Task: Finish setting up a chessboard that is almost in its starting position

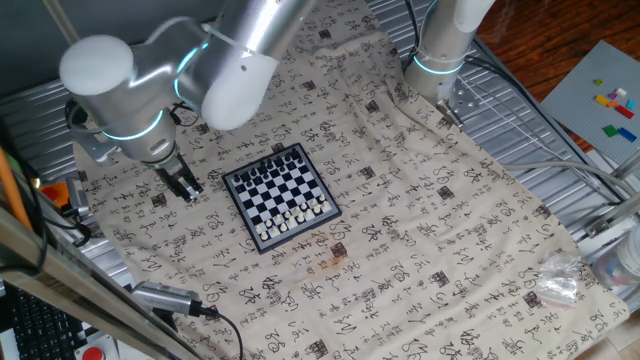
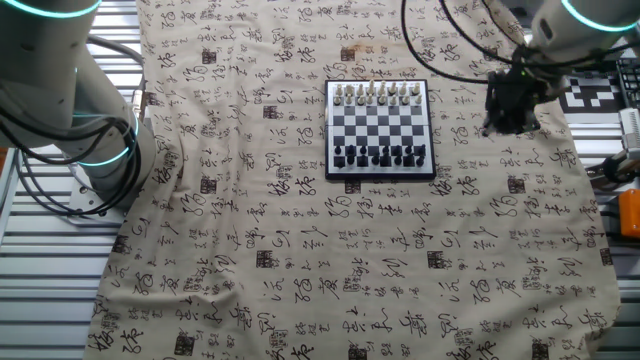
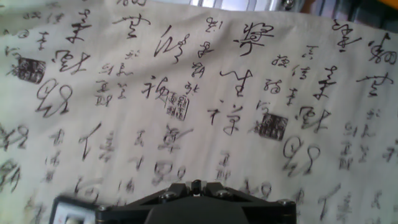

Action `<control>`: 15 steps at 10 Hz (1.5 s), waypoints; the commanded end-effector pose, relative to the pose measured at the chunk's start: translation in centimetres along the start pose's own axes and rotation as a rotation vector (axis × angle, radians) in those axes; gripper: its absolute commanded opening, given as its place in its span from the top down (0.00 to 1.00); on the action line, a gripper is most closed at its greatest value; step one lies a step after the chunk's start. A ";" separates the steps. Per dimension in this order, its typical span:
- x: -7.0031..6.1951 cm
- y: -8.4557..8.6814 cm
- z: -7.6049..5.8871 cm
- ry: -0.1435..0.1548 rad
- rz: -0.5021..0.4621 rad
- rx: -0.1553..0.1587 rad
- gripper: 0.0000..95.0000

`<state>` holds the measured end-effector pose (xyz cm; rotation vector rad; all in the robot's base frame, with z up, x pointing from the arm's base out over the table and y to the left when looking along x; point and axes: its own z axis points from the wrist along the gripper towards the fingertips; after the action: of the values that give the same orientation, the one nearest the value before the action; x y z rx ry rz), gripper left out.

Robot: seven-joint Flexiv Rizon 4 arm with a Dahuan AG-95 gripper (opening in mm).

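Note:
The chessboard [image 1: 282, 195] lies on the patterned cloth, a small checkered square with a dark frame. White pieces [image 1: 295, 218] line its near-right edge and dark pieces [image 1: 262, 172] its far-left side. It also shows in the other fixed view [image 2: 380, 130]. My gripper [image 1: 188, 188] hangs low over the cloth just left of the board, apart from it. It is right of the board in the other fixed view [image 2: 508, 120]. Its fingers look close together with nothing seen between them. The hand view shows cloth, a corner of the board and the gripper body [image 3: 196, 202]; the fingertips are hidden.
A second arm's base [image 1: 440, 50] stands at the far edge of the cloth. A grey plate with coloured bricks [image 1: 610, 100] lies far right. A cabled device [image 1: 165, 297] and a plastic bag [image 1: 555, 285] lie near the front. A brown stain [image 1: 330, 262] marks the cloth.

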<state>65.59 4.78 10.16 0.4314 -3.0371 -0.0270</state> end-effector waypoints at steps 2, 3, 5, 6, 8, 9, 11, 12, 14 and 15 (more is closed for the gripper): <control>2.8 0.9 -0.6 -0.006 0.007 0.001 1.00; 4.0 1.1 -0.4 -0.006 0.026 0.000 1.00; 6.1 1.6 0.3 -0.008 0.046 -0.001 1.00; 7.0 1.8 0.7 -0.011 0.054 -0.009 1.00; 8.2 2.3 0.9 -0.016 0.057 -0.024 1.00; 8.0 2.2 0.7 -0.016 0.052 -0.027 1.00; 8.0 2.2 0.7 -0.009 0.049 -0.026 1.00; 8.0 2.2 0.7 -0.009 0.038 -0.019 1.00; 8.0 2.2 0.7 -0.015 0.052 -0.015 1.00; 8.0 2.2 0.7 -0.018 0.092 -0.015 1.00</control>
<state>57.04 4.68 10.11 0.3520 -3.0723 -0.0392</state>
